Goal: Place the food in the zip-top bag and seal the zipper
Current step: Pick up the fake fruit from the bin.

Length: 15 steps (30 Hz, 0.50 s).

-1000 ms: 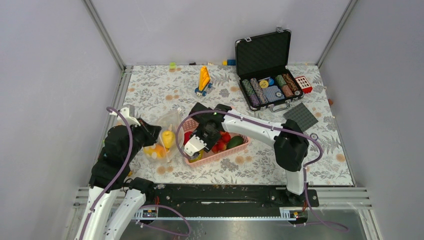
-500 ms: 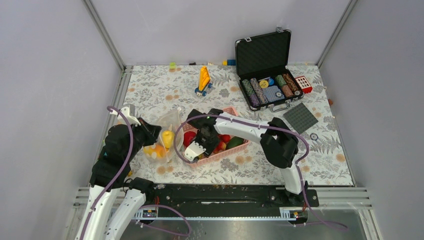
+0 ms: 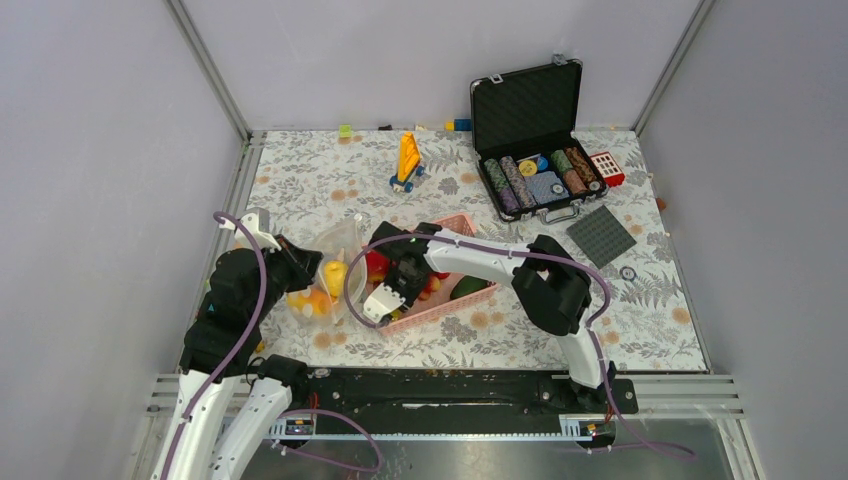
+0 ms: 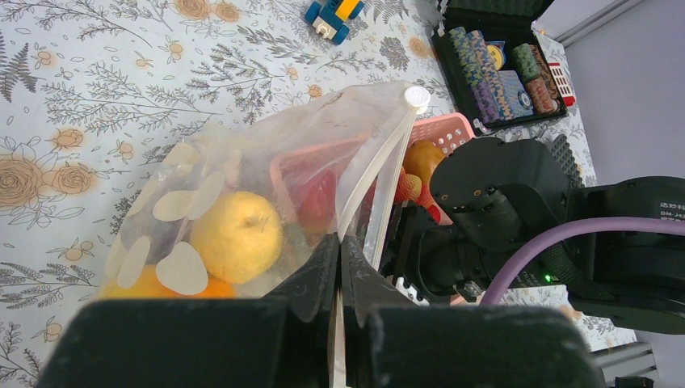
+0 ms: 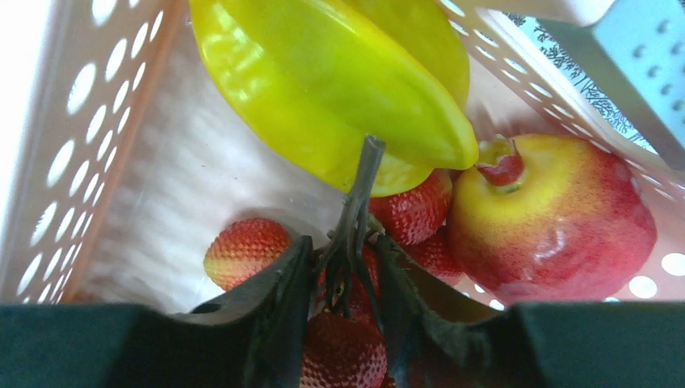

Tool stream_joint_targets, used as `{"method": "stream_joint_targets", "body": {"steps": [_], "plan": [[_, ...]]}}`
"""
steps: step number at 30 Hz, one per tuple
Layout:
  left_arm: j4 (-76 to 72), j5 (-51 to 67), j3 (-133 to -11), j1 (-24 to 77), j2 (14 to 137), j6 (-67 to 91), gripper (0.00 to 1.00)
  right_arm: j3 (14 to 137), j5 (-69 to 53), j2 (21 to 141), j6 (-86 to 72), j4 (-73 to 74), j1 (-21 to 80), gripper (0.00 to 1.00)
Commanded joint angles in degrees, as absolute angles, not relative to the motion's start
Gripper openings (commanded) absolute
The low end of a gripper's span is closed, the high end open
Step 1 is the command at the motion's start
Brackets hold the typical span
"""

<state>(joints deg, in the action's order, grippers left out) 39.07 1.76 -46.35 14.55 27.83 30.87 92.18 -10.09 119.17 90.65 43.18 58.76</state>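
Note:
The clear dotted zip-top bag (image 3: 325, 262) stands at the left of the pink basket (image 3: 452, 304). In the left wrist view the bag (image 4: 234, 162) holds a yellow fruit (image 4: 234, 236) and an orange one (image 4: 141, 284). My left gripper (image 4: 339, 244) is shut on the zipper (image 4: 373, 178) at the bag's mouth edge and holds it up. My right gripper (image 5: 346, 259) is down inside the basket (image 5: 77, 153), its jaws closed on the stem of a strawberry bunch (image 5: 242, 249). A yellow starfruit (image 5: 339, 89) and a red-yellow pomegranate (image 5: 557, 218) lie beside it.
A green vegetable (image 3: 468, 287) lies in the basket's right end. An open black case of poker chips (image 3: 535, 150) stands at the back right. A grey baseplate (image 3: 602, 235) lies in front of it. A yellow toy vehicle (image 3: 407, 160) is at the back middle.
My right gripper has moved left and toward me along the basket, lower among the fruit. The left gripper and the bag have not moved.

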Motion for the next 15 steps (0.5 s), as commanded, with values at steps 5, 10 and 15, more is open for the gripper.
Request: {"method": "stream_joint_targets", "body": {"steps": [5, 10, 15], "plan": [[35.74, 3.27, -46.41, 13.74, 27.88, 30.40, 0.00, 90.22, -8.03, 118.15, 90.37, 40.84, 59.77, 0.15], [35.62, 3.13, -46.34, 13.69, 27.61, 30.39, 0.00, 89.35, -7.45, 115.56, 89.05, 40.83, 59.77, 0.00], [35.69, 3.15, -46.33, 13.62, 27.36, 30.58, 0.00, 85.71, -8.94, 109.58, 87.84, 36.85, 59.77, 0.00]]}}
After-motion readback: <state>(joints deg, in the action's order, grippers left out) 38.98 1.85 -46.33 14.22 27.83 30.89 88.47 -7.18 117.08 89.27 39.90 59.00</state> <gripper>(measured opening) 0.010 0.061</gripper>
